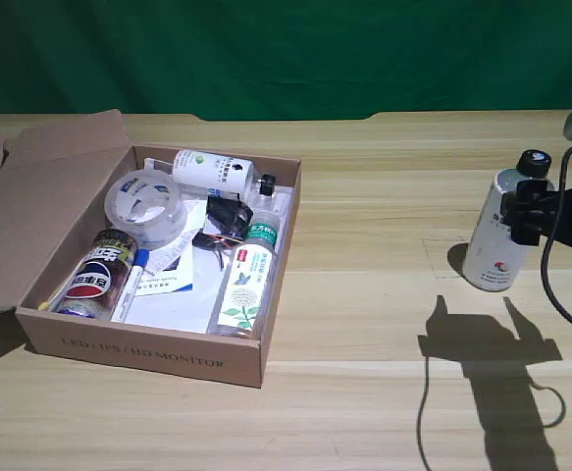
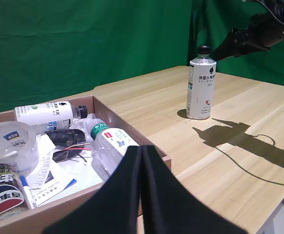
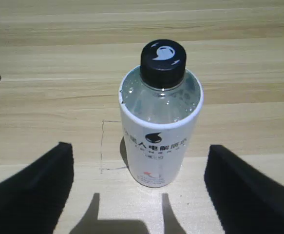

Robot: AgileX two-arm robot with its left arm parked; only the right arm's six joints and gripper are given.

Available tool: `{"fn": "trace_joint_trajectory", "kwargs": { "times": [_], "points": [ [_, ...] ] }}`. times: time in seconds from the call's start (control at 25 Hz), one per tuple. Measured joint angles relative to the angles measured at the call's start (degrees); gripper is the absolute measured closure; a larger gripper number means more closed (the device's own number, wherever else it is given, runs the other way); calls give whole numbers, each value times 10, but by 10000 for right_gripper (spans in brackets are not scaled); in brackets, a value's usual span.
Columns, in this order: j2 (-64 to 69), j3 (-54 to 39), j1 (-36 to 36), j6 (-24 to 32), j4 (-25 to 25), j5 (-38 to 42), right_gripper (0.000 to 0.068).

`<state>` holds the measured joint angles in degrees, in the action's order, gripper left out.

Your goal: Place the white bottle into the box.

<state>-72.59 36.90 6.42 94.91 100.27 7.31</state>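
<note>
The white bottle (image 1: 494,235) (image 2: 201,90) (image 3: 160,122) stands upright on the wooden table, black cap on, far to the exterior view's right of the box. My right gripper (image 1: 533,208) (image 3: 139,147) is open at the bottle's upper part; its black fingers (image 3: 34,190) are still short of the bottle and do not touch it. The brown cardboard box (image 1: 148,349) (image 2: 132,127) sits on the exterior view's left with its flaps open and MONITOR lettering on its front.
Inside the box lie a smaller white bottle (image 1: 212,169), a clear green-banded bottle (image 1: 248,280), a tape roll (image 1: 145,206), a can (image 1: 99,275) and papers. A black cable (image 1: 557,285) hangs from the right arm. The parked left gripper (image 2: 142,195) sits near the box.
</note>
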Motion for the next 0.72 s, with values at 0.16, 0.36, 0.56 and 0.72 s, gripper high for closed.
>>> {"fn": "trace_joint_trajectory", "kwargs": {
  "times": [0.16, 0.36, 0.56, 0.72],
  "points": [
    [-4, 7, 0, 2, 2, 3, 43],
    [-4, 10, 0, 3, 2, 1, 60],
    [-25, 14, 0, 11, 2, 1, 61],
    [-64, 30, 0, 13, 2, 1, 61]
  ]
}}
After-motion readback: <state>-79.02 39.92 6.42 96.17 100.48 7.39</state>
